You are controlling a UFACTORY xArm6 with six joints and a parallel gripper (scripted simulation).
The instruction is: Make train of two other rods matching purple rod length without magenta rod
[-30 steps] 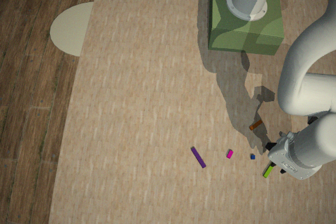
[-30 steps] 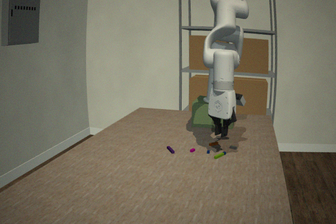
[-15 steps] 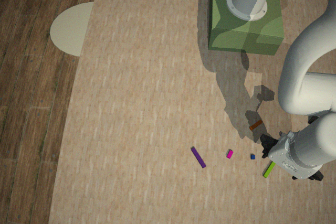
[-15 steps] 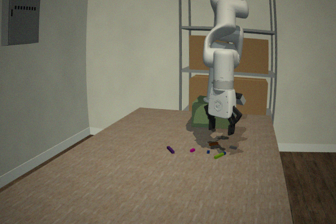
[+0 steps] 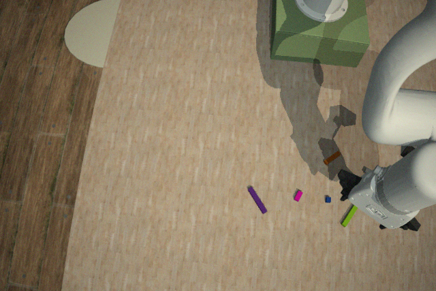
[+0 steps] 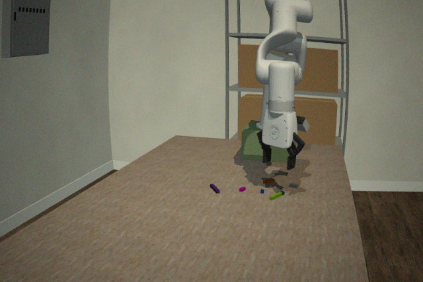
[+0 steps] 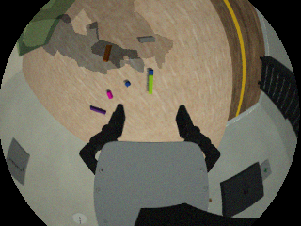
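Gripper: you see the gripper spread to its full width with nothing between the fingers; it hangs above the table, fingers pointing down
Lime rod: the lime rod lies flat on the table, partly hidden under the wrist in the top view; in the wrist view you see its whole length
Blue rod at the lime rod: a small blue rod sits right at the far end of the lime rod and in line with it; whether they touch you cannot tell
Second blue rod: another blue rod lies alone, near the lime rod but apart from it
Purple rod: the purple rod lies flat, well apart from the lime rod
Magenta rod: the magenta rod lies between the purple rod and the lone blue rod
Orange rod: the orange rod lies in the arm's shadow, apart from the others
Grey rod: the grey rod lies beyond the lime rod in the wrist view, apart from it
Arm base: it stands on a green block at the table's far end
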